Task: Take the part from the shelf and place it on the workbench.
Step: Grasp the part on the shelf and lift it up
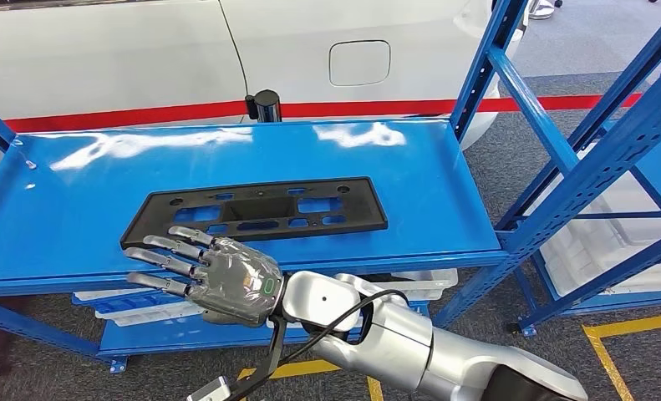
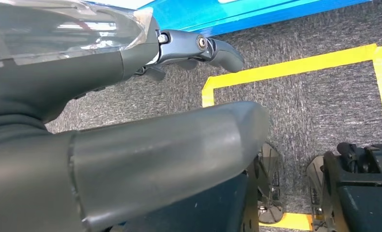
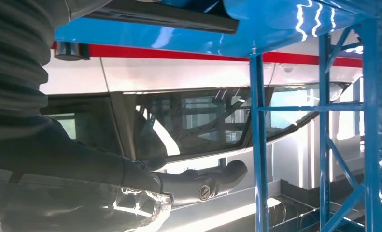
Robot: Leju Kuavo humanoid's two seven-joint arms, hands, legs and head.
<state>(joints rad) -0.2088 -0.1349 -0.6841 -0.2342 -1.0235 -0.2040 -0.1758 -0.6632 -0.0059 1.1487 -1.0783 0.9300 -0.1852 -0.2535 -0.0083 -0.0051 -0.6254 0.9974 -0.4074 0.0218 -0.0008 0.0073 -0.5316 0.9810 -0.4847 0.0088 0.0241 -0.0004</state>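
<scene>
The part (image 1: 256, 210), a flat black plate with rows of cut-outs, lies flat on the blue shelf (image 1: 444, 180), towards its front edge and roughly central. The right robot hand (image 1: 218, 274) sits at the shelf's front lip, fingers spread and extended towards the plate's near left corner; it holds nothing, and the fingertips appear to lie at or just over that corner, though contact cannot be confirmed. In the left wrist view the left robot hand (image 2: 131, 145) hangs over the grey floor, empty, its fingers loosely extended.

Assessment of handling: the part looks like thin moulded plastic, so probably light and fairly stiff, with some flex along its length if lifted from one end. The surface appears smooth and the shelf glossy, so it may slide rather than lift under a push. Lying flat, it offers little edge to get under; the near long edge or a cut-out rim seems the best purchase, with the thumb beneath once the edge overhangs the lip.
</scene>
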